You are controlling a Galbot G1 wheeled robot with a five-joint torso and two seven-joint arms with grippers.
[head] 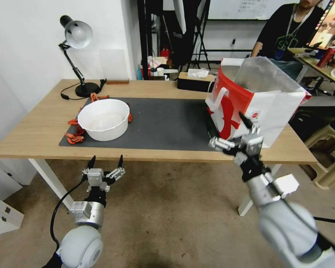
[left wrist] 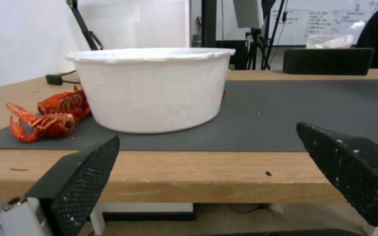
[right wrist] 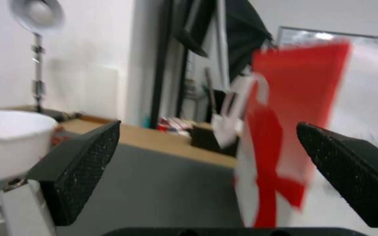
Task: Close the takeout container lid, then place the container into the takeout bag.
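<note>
1. The right arm reaches up from the floor side of the wooden table (head: 37,134), its wrist rolled over, and the right gripper (head: 227,130) sits at the table's front edge, just in front of the takeout bag (head: 257,100). Its fingers are spread apart with nothing between them.
2. The left arm hangs lower, below the table's front edge, with the left gripper (head: 105,160) pointing up toward the white bowl (head: 104,119). Its two fingers stand wide apart and hold nothing.
3. The takeout bag stands upright at the right end of the grey mat (head: 167,123), its clear liner sticking out of the top.
4. The left wrist view shows what the head view half hides: red crayfish (left wrist: 44,119) lying on the mat beside the bowl.
5. The right wrist view shows the bag's red side and white handle (right wrist: 237,108) between its spread fingers (right wrist: 79,170), blurred.
</note>
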